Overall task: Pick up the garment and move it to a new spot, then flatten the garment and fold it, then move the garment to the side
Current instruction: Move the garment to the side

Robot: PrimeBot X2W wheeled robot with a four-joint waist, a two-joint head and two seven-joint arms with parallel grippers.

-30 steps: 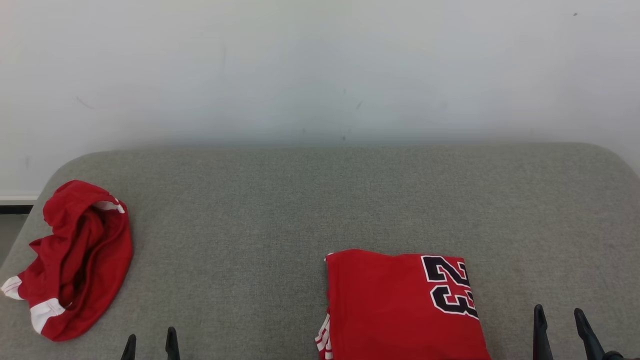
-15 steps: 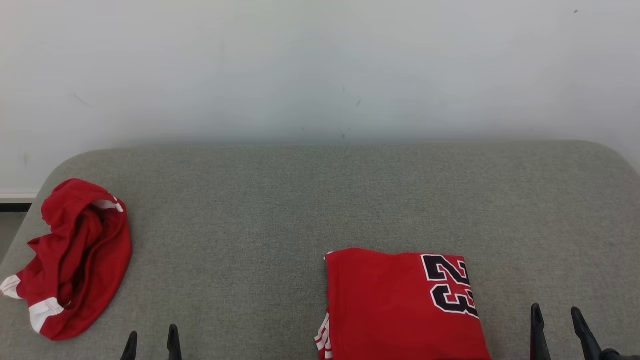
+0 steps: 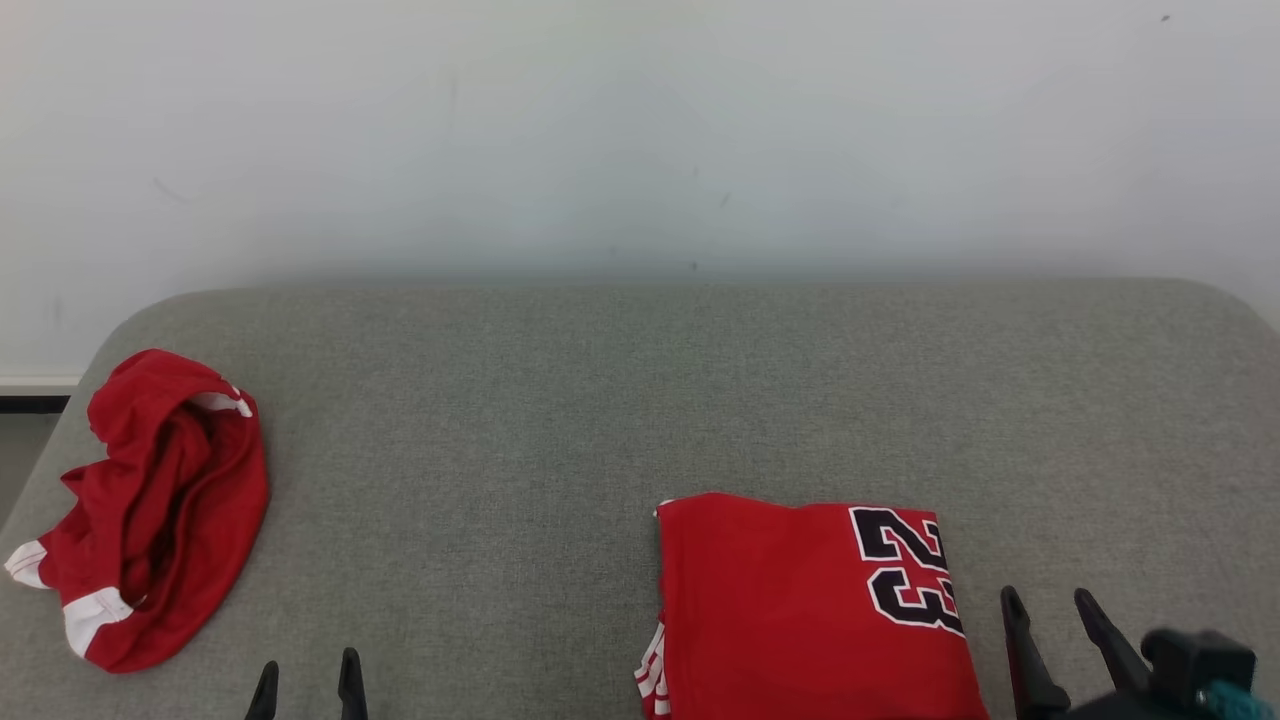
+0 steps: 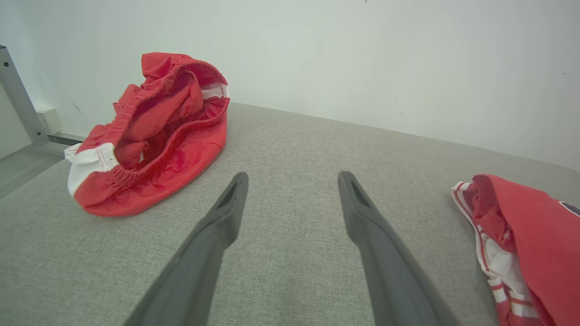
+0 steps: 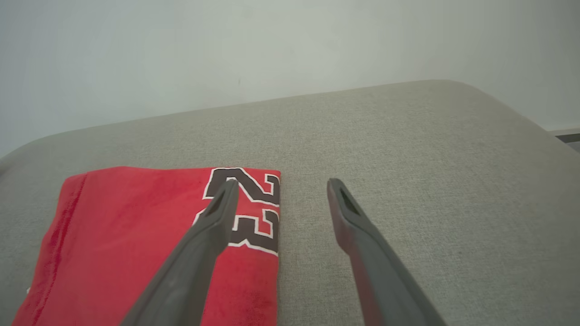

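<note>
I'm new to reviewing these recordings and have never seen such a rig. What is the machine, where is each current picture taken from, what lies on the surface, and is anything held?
It is a wheeled robot with two arms, each ending in a gripper with two long dark fingers. The head view comes from a camera on its head, looking down at a grey padded surface before a pale wall. The two wrist views come from cameras on the wrists, looking along each gripper's own fingers. On the surface lie a folded red jersey numbered 23, beside the right gripper, and a crumpled red garment with white trim at the far left, beyond the left gripper. Both grippers are open and hold nothing.
</note>
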